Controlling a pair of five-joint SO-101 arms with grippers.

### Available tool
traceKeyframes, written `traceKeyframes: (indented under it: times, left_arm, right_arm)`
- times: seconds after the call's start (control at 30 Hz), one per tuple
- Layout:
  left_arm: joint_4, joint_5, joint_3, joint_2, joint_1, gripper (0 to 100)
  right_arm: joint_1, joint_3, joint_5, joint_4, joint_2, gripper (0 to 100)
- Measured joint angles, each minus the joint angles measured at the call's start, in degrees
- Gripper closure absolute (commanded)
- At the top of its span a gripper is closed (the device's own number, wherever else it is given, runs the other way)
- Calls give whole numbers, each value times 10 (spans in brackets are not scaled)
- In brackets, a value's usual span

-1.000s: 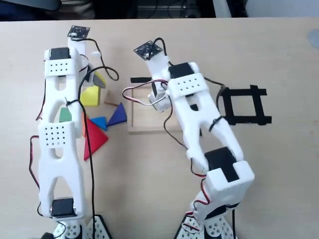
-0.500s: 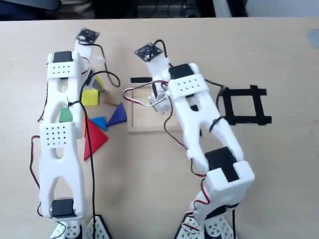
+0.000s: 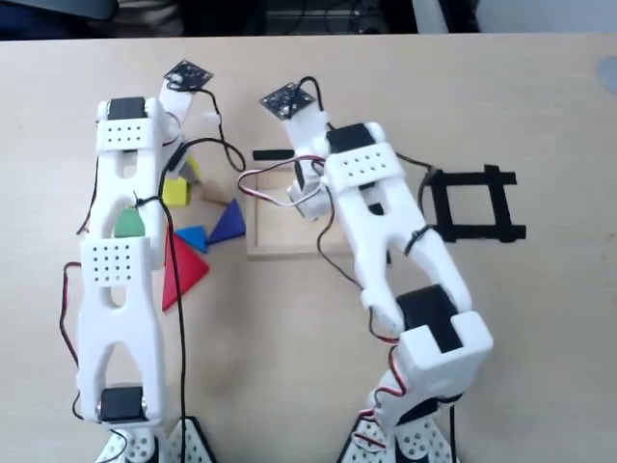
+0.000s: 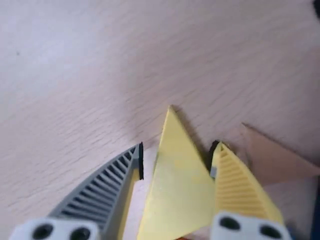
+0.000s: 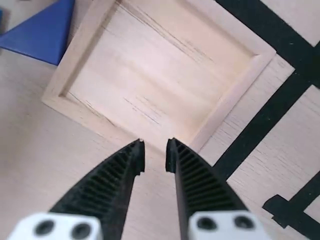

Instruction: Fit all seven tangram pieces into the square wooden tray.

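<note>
Since a second ago the left arm (image 3: pixel 120 241) has swung its wrist toward the tray (image 5: pixel 80 50), and the right arm has not moved. The left pincer (image 4: pixel 177 150) now straddles the yellow triangle (image 4: pixel 175 200), which lies on the counter (image 3: pixel 540 96) beside a tan triangle (image 4: pixel 272 160), apart from the tray. The pincer's yellow finger touches one slanted edge. A sliver of counter shows between the grey finger and the other edge, so the pincer is open, not yet clamped. Slanted edges tend to squirt a piece forward as the fingers close, so it probably pays to close slowly, well back toward the wide part. The piece should then lift clear of the rim before it travels. The tray looks empty, so a corner is a sensible first spot. The right pincer (image 5: pixel 155 145) hangs by the tray's corner, fingers a slit apart and holding nothing, and may crowd the drop.
</note>
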Motion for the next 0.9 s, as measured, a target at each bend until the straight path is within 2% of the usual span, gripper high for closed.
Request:
traceKeyframes:
  times: [0.37,0.63,0.8,0.9]
  left_arm:
    - [28,-5,-22,9,-7,784]
    - [43,-20,-22,9,-38,785]
    - [45,-30,-23,12,-47,883]
    - [45,-65,-23,13,-47,887]
  right_arm:
    - [0,0,0,0,0,910]
    - [0,0,0,0,0,910]
    - [0,0,0,0,0,910]
    - [0,0,0,0,0,910]
